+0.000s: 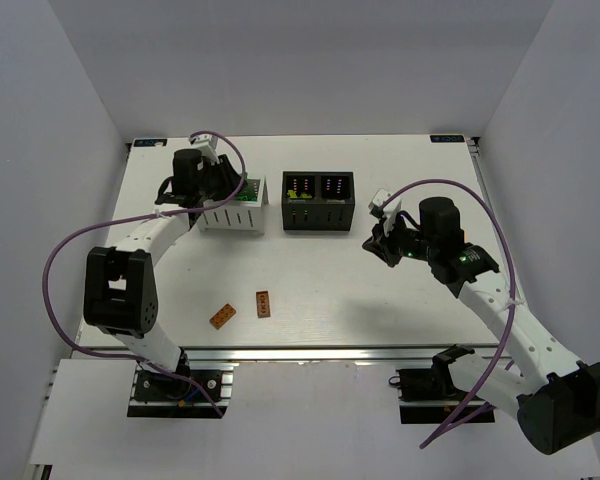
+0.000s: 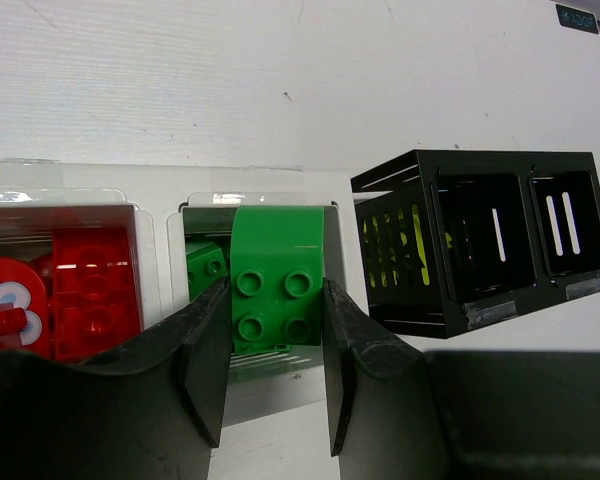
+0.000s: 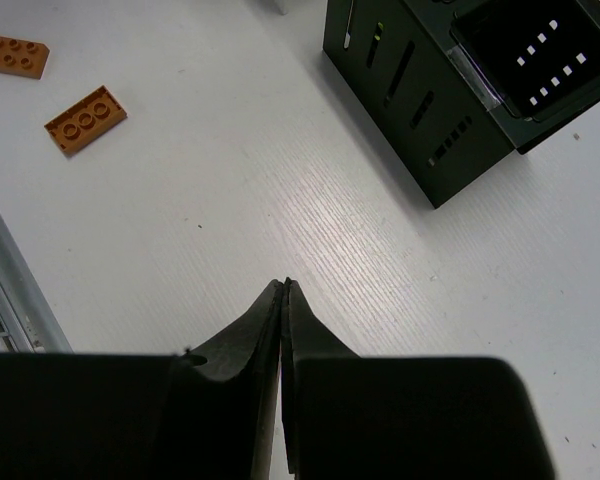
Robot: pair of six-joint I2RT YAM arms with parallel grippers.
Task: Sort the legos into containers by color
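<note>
Here, the top view shows a white table [image 1: 380, 310] with two arms bolted at its near edge. The left claw [image 1: 225, 186] reaches to the far left, over the white box [image 1: 230, 218]. The black box [image 1: 318, 218] stands just right of the white box, with a narrow gap between them. The right claw [image 1: 382, 241] hangs over bare table to the right of the black box and apart from it.

Left wrist view: the left claw [image 2: 275, 300] is partly open, and its two fingers [image 2: 208, 340] press the opposite sides of a green brick [image 2: 277, 280]. The brick faces the camera with four studs and sits at the right compartment of the white box [image 2: 158, 262]. A second green brick [image 2: 206, 264] lies in that compartment behind it. Red bricks [image 2: 92, 290] fill the left compartment. To the right is the black box [image 2: 480, 300], with yellow-green showing through the slots of its left side wall.

Right wrist view: the right claw [image 3: 283, 292] is closed, its fingertips touching with nothing between them. The black box [image 3: 420, 110] lies ahead of it to the right. Two orange bricks [image 3: 85, 120] lie flat on the table, one studs up, the other upside down; in the top view they lie close together, well nearer than both boxes, by the near edge.
</note>
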